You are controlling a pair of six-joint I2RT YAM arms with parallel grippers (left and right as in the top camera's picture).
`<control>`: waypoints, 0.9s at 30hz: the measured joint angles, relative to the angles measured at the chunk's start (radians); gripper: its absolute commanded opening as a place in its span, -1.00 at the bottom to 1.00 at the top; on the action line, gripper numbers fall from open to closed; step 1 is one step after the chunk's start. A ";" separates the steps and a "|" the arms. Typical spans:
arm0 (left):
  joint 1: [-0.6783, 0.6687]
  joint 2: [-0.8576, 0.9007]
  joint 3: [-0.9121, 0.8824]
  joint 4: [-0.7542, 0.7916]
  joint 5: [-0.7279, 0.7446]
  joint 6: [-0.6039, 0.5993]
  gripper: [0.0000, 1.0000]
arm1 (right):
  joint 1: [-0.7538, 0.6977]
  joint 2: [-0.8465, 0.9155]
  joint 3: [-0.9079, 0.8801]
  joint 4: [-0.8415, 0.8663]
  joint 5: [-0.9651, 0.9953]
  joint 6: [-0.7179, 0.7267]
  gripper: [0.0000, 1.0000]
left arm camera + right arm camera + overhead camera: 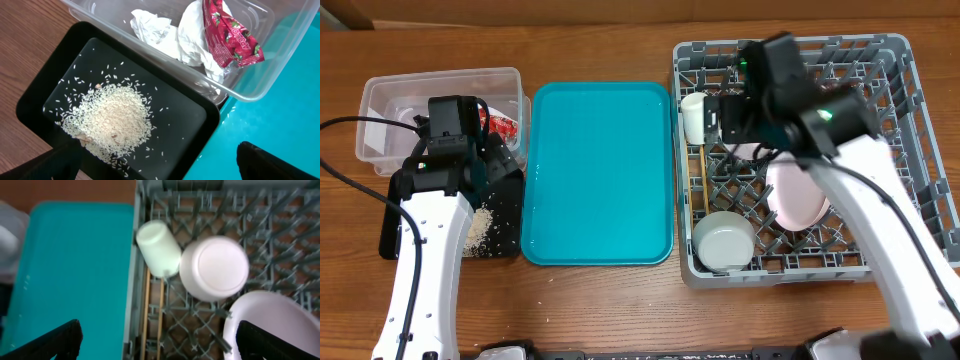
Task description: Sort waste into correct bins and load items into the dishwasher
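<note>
Sorting looks done, with rice (pixel 112 120) in the black tray (pixel 200 115), napkin (pixel 150 30) and wrapper (pixel 230 35) in the clear tub (pixel 440 75) upper left, and plate (pixel 798 195) and cup (pixel 693 115) in the rack (pixel 890 60) at right, so the left gripper (pixel 160 162) and right gripper (pixel 160 340), both spread and empty, probably need only withdraw.

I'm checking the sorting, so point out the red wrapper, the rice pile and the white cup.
Red wrapper (pixel 231 35), left wrist view, middle of its printed face.
Rice pile (pixel 112 120), left wrist view, centre of the heap.
White cup (pixel 159 249), right wrist view, on its side wall.
</note>
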 measured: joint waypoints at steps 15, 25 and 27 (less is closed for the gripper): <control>0.000 0.000 0.000 0.000 0.000 0.000 1.00 | -0.002 -0.468 -0.022 0.081 0.053 -0.010 1.00; 0.000 0.000 0.000 -0.001 0.000 0.000 1.00 | -0.158 -0.914 -0.504 0.317 -0.004 -0.011 1.00; 0.000 0.000 0.000 -0.001 0.000 0.000 1.00 | -0.180 -1.002 -0.636 0.383 -0.023 -0.011 1.00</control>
